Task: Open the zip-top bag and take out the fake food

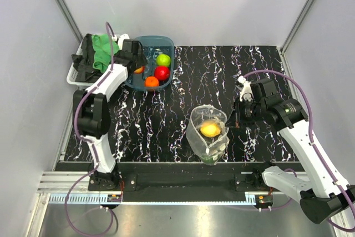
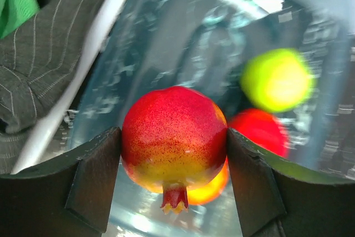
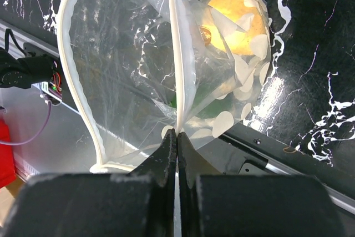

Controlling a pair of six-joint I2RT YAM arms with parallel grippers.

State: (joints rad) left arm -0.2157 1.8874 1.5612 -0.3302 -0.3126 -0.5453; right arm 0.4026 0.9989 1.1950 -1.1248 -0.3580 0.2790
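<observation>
Peach-red fruit (image 2: 173, 129), clamped in left gripper (image 2: 173, 165), should be released low over teal tub (image 1: 157, 38), with zip-top bag (image 3: 127, 54) rim pinched by right gripper (image 3: 177, 148).

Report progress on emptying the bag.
Done: the clear dotted plastic zip-top bag is open, and a lime green plastic fruit, a red fruit and an orange fruit sit in the teal plastic tub. In hand: the left gripper grips a peach-red plastic fruit over it; the right gripper pinches the bag's rim. Left: a yellow fruit and something green are inside the bag.
</observation>
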